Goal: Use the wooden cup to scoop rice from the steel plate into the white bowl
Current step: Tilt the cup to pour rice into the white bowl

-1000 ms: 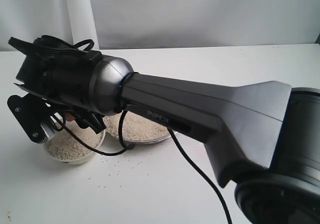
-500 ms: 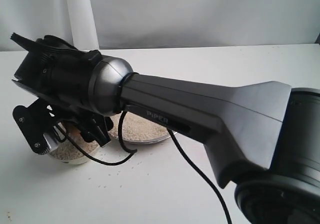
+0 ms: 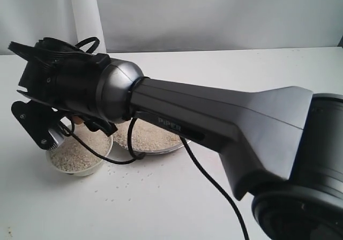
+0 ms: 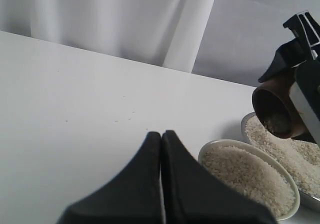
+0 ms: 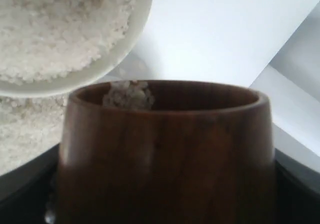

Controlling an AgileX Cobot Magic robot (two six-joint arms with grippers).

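1. The right hand (image 4: 297, 79) pinches the wooden cup (image 4: 276, 109) by its sides. The cup is tipped, with its mouth facing down towards the dishes.
2. The white bowl (image 3: 88, 170) sits on the worktop (image 3: 161, 213) directly under this hand. It holds a full, level bed of rice (image 4: 245, 176), which suggests that at least one pour has landed.
3. In the right wrist view only a small clump of grains (image 5: 127, 95) clings inside the cup's rim. I judge this pour to be nearly finished.
4. The steel plate (image 3: 174, 147) lies just beside the bowl, below the arm behind the hand. A broad layer of rice is left on it, so there is material for more scoops.
5. Loose grains (image 3: 123, 186) lie scattered on the worktop below and around the hand. They are spillage and are not counted in the bowl.
6. The left hand (image 4: 161, 139) has its fingers pressed together and holds nothing. The bowl lies just ahead of its tips and to one side.
7. What is left, as I judge it, is to right the cup, carry it to the plate and dip it again.
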